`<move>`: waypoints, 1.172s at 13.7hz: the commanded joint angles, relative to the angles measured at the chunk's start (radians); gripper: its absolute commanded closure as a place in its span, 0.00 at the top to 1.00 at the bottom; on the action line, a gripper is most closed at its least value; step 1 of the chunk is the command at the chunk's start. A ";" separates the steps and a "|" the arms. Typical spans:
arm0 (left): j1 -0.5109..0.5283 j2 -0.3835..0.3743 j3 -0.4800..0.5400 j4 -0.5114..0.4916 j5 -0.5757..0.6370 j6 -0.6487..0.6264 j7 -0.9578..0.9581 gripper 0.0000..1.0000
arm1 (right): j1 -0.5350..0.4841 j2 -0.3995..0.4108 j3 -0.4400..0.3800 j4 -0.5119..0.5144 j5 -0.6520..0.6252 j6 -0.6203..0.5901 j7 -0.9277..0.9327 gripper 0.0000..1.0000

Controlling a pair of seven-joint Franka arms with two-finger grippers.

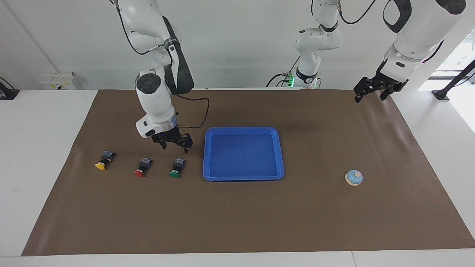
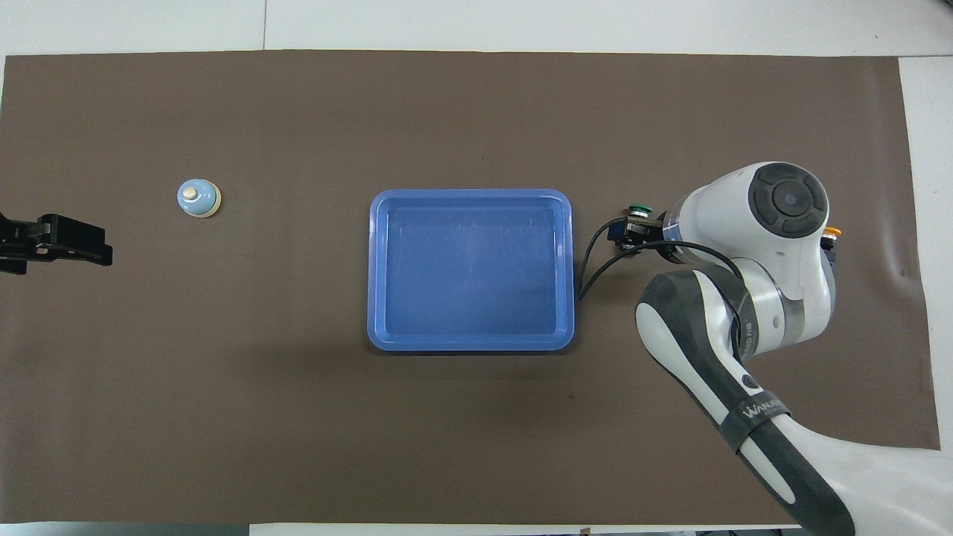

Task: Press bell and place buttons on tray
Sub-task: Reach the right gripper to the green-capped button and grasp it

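Observation:
Three buttons lie in a row on the brown mat toward the right arm's end: yellow [image 1: 102,161], red [image 1: 142,167] and green [image 1: 177,167]. My right gripper [image 1: 175,147] hangs open just above the green button [image 2: 639,209], touching nothing. In the overhead view the right arm hides the red button and most of the yellow one [image 2: 829,233]. The blue tray [image 1: 243,177] sits mid-table beside the green button, nothing in it. The light blue bell [image 1: 353,177] stands toward the left arm's end. My left gripper [image 1: 369,97] waits open in the air over the mat's side edge.
The brown mat [image 1: 237,222] covers most of the white table. The right arm's black cable [image 2: 595,257] hangs close to the tray's rim [image 2: 470,345]. Bare mat lies between the tray and the bell [image 2: 198,199].

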 commanded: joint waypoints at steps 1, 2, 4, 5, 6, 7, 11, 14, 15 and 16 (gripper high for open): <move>0.004 -0.002 0.010 0.008 -0.014 -0.017 -0.009 1.00 | -0.006 0.052 0.002 -0.004 -0.007 0.080 0.039 1.00; 0.004 -0.001 0.010 0.006 -0.014 -0.017 -0.009 1.00 | -0.006 0.070 0.002 -0.003 -0.007 0.094 0.043 1.00; 0.003 -0.002 0.008 0.008 -0.014 -0.016 -0.009 1.00 | -0.007 0.094 0.000 -0.001 -0.007 0.110 0.062 1.00; 0.003 -0.002 0.008 0.008 -0.014 -0.016 -0.009 1.00 | -0.009 0.112 0.000 -0.001 -0.008 0.137 0.068 1.00; 0.003 -0.002 0.008 0.008 -0.014 -0.016 -0.009 1.00 | -0.010 0.130 -0.001 -0.001 -0.008 0.166 0.071 1.00; 0.004 -0.002 0.008 0.008 -0.014 -0.016 -0.009 1.00 | -0.009 0.141 -0.003 0.002 -0.010 0.174 0.073 1.00; 0.004 -0.002 0.008 0.008 -0.014 -0.016 -0.009 1.00 | -0.012 0.144 -0.003 0.014 -0.011 0.172 0.077 0.90; 0.004 -0.002 0.008 0.008 -0.014 -0.016 -0.009 1.00 | -0.013 0.146 -0.003 0.014 -0.011 0.172 0.079 0.15; 0.004 -0.002 0.008 0.008 -0.014 -0.016 -0.009 1.00 | -0.013 0.146 -0.003 0.014 -0.011 0.171 0.080 0.00; 0.004 -0.002 0.008 0.008 -0.014 -0.016 -0.009 1.00 | -0.012 0.146 -0.003 0.014 -0.011 0.171 0.082 0.00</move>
